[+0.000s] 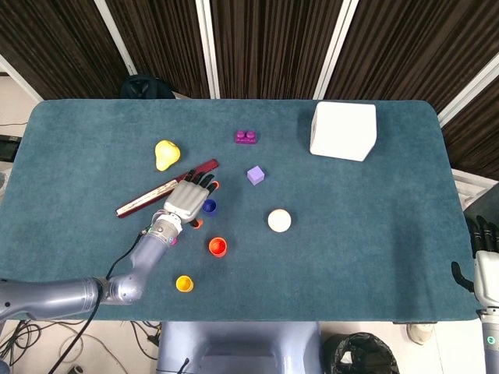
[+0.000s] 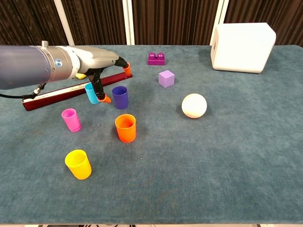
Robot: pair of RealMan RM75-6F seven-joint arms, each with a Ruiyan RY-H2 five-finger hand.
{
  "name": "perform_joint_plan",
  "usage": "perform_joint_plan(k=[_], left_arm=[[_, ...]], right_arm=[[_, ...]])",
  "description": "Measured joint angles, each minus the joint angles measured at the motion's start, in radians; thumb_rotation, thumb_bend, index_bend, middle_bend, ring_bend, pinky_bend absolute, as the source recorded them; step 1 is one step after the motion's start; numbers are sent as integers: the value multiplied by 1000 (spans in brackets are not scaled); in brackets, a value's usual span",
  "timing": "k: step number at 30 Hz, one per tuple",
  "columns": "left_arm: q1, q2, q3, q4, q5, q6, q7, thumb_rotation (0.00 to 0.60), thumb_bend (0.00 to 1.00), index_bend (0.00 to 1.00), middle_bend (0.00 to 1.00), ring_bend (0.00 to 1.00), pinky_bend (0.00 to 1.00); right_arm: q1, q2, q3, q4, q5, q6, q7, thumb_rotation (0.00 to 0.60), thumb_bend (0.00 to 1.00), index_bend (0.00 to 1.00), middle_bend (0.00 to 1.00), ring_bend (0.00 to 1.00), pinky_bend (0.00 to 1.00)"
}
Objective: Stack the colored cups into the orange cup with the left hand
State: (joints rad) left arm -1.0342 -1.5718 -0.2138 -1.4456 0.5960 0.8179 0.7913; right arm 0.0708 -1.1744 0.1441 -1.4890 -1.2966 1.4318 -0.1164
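Note:
The orange cup (image 1: 217, 247) (image 2: 126, 127) stands upright near the table's front middle. Around it stand a yellow cup (image 1: 184, 284) (image 2: 78, 164), a pink cup (image 2: 71, 119), a cyan cup (image 2: 92, 92) and a dark blue cup (image 1: 209, 206) (image 2: 120, 97). My left hand (image 1: 189, 199) (image 2: 100, 64) hovers over the cyan and dark blue cups with fingers spread and holds nothing. Its thumb tip (image 2: 106, 99) hangs between those two cups. In the head view the hand hides the cyan cup and the wrist covers the pink one. My right hand (image 1: 485, 263) stays off the table's right front corner, fingers apart.
A dark red bar (image 1: 148, 199) (image 2: 47, 97) lies behind the cups, with a yellow pear (image 1: 165, 153) beyond it. Further right are a purple brick (image 1: 247, 137) (image 2: 156, 58), a lilac cube (image 1: 255, 174) (image 2: 166, 78), a white ball (image 1: 279, 220) (image 2: 194, 105) and a white box (image 1: 343, 130) (image 2: 242, 46).

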Motion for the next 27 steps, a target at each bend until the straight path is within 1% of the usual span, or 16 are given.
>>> perform_joint_plan(k=[5,14,16,21,27], left_arm=[[-15,-35,19,47,12,32,5,600,178,281,69,0,0],[-42,-96,39,118,20,45,11,600,181,286,71,0,0],[-46,-104,42,128,23,42,6,600,197,303,82,0,0],[-51,-119,49,146,38,34,-8,600,266,390,129,0,0],[-53,-119,58,153,49,31,-14,600,292,413,135,0,0]], right_arm=[[-1,-4,2,2,0,6,0,600,420,36,0,35,10],[-2,-11,8,7,10,11,-4,600,420,36,0,35,10],[-3,-11,9,7,11,12,-4,600,420,36,0,35,10],[-3,-11,10,7,12,14,-4,600,420,36,0,35,10],[-3,-10,10,5,8,13,6,600,420,36,0,35,10]])
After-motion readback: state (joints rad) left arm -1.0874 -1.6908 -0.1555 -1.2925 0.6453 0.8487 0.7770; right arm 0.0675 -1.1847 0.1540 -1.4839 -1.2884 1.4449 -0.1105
